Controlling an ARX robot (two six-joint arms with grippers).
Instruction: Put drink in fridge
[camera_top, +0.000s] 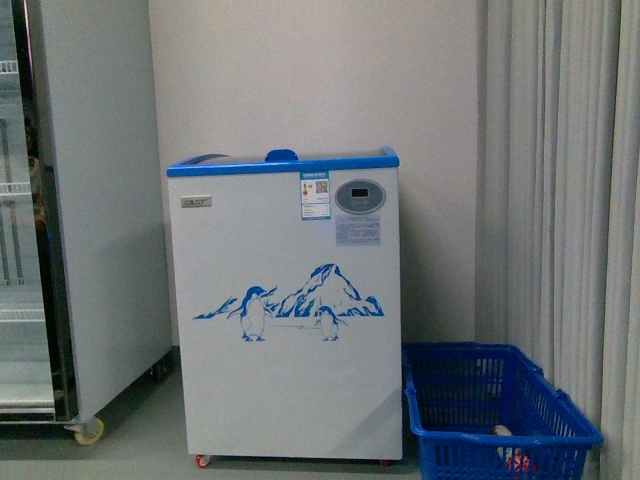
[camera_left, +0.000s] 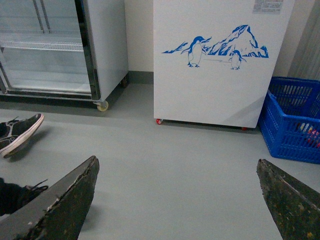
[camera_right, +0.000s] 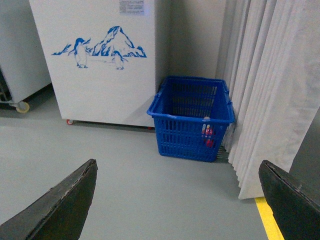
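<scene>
The fridge (camera_top: 285, 310) is a white chest cooler with a blue rim and a penguin-and-mountain picture, standing against the wall; it also shows in the left wrist view (camera_left: 215, 65) and the right wrist view (camera_right: 100, 60). The drink (camera_right: 207, 135) is a small red container lying inside the blue basket; it also shows in the front view (camera_top: 517, 462) and, dimly through the basket wall, in the left wrist view (camera_left: 310, 136). My left gripper (camera_left: 177, 167) is open over bare floor, well short of the fridge. My right gripper (camera_right: 177, 167) is open over the floor, short of the basket.
A blue plastic shopping basket (camera_top: 470, 385) stands on the floor right of the fridge, against a white curtain (camera_top: 560, 200). A tall grey glass-door cabinet (camera_top: 60, 210) stands left. A person's shoes (camera_left: 20, 132) lie near the left gripper. A yellow floor line (camera_right: 270, 222) runs by the curtain.
</scene>
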